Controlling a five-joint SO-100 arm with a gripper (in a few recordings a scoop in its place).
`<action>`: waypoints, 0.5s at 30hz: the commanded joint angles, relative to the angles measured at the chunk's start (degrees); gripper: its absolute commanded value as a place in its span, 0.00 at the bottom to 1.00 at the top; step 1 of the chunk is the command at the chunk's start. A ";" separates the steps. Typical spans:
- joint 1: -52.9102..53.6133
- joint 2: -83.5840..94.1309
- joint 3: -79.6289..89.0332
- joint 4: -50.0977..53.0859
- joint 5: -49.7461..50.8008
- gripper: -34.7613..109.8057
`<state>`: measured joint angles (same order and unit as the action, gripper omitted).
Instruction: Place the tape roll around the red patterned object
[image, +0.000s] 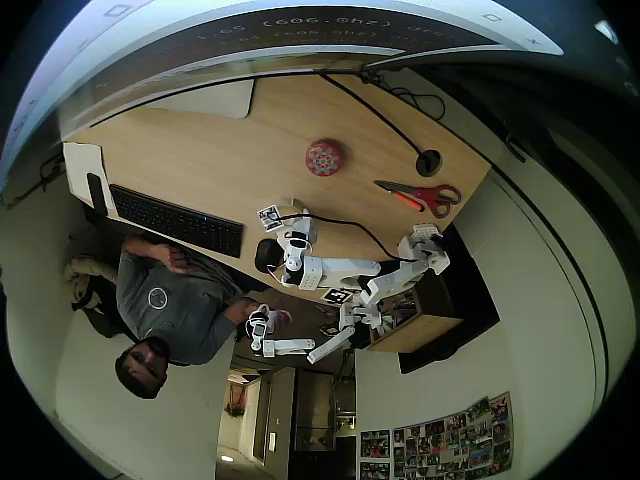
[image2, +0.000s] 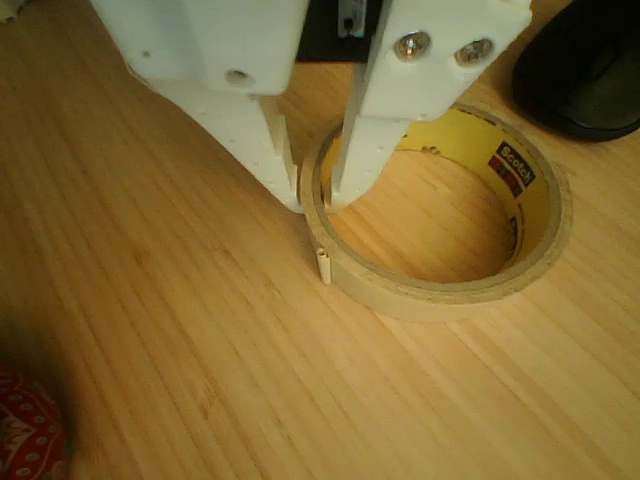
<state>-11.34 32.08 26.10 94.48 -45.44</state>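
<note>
Wrist view: gripper clamped on tape roll's wall, black mouse just behind.

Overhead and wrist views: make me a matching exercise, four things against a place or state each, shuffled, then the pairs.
Things:
1. tape roll
2. red patterned object
3. scissors
4. gripper

Places or states:
A. lying near the desk's right edge in the overhead view
B. one finger inside the ring, one outside its wall
C. flat on the wood, next to a black mouse
D. alone on open desk, a short way from the gripper

Pairs: 1-C, 2-D, 3-A, 4-B
</note>
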 joint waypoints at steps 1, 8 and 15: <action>-0.53 2.64 -1.93 1.41 -2.29 0.24; -0.35 12.39 4.39 1.49 -5.98 0.24; -0.62 21.01 7.38 1.58 -8.96 0.24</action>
<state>-11.16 46.41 33.05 95.54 -52.91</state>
